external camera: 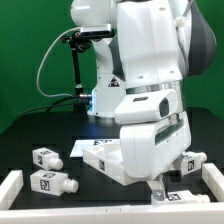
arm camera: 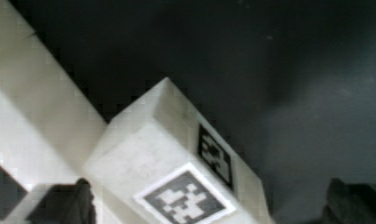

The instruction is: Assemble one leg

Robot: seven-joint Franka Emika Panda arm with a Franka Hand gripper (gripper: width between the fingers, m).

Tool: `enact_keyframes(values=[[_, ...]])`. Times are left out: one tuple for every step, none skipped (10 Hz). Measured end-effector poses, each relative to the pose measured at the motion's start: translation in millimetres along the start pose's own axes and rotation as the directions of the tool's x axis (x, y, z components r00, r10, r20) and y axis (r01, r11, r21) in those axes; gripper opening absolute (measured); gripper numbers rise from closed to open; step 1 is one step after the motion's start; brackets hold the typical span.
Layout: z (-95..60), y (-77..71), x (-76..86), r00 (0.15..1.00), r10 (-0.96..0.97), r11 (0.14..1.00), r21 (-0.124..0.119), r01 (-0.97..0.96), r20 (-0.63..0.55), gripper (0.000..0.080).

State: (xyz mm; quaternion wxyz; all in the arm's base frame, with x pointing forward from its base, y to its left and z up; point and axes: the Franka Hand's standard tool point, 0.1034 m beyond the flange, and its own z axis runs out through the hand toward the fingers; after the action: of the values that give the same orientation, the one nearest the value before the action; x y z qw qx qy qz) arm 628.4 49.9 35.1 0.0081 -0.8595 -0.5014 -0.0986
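Black counter (external camera: 30, 130) holds a small white plastic leg (arm camera: 167, 165), light and hard; released hand (arm camera: 203, 205) should pinch its flat sides.

No words, brand names or numbers readable anywhere. Only signs: a warning triangle on the robot's base, and black-and-white square tags, coded patterns rather than text. In the exterior view, two tags each on two legs (external camera: 44, 157) (external camera: 50, 183) lying at that view's left, one on the panel (external camera: 97, 147) near its edge, and one partly hidden by the arm on a leg by the white rail (external camera: 180, 190) at the lower right; patterns too small to make out. In the wrist view, two tags on adjoining faces of a leg (arm camera: 167, 160) seen close, one showing a blocky black pattern inside a black border, the other seen edge-on and blurred.
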Motion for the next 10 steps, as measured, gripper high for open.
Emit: enact_keyframes(values=[[0.5, -1.8, 1.2, 1.0, 0.014, 1.0, 0.003, -0.014, 0.001, 0.0649], [3.0, -11.5, 7.6, 0.998, 0.056, 0.998, 0.024, -0.057, 0.019, 0.0649], [4.1, -22.0, 17.6, 0.994, 0.101, 0.993, 0.056, -0.103, 0.046, 0.0649], [3.9, -27.8, 28.8, 0.991, 0.116, 0.991, 0.06, -0.12, 0.059, 0.0649], [4.9, -34.7, 36.5, 0.989, 0.135, 0.988, 0.063, -0.139, 0.063, 0.0649], [6.6, -39.2, 38.2, 0.989, 0.135, 0.988, 0.067, -0.139, 0.066, 0.0649], [7.7, -38.8, 35.7, 0.988, 0.138, 0.988, 0.065, -0.142, 0.065, 0.0649], [8.3, -37.4, 34.9, 0.989, 0.139, 0.989, 0.053, -0.142, 0.053, 0.0649], [8.9, -37.0, 35.1, 0.989, 0.14, 0.989, 0.04, -0.141, 0.04, 0.0649], [9.0, -37.0, 35.3, 0.99, 0.14, 0.989, 0.031, -0.141, 0.031, 0.0649]])
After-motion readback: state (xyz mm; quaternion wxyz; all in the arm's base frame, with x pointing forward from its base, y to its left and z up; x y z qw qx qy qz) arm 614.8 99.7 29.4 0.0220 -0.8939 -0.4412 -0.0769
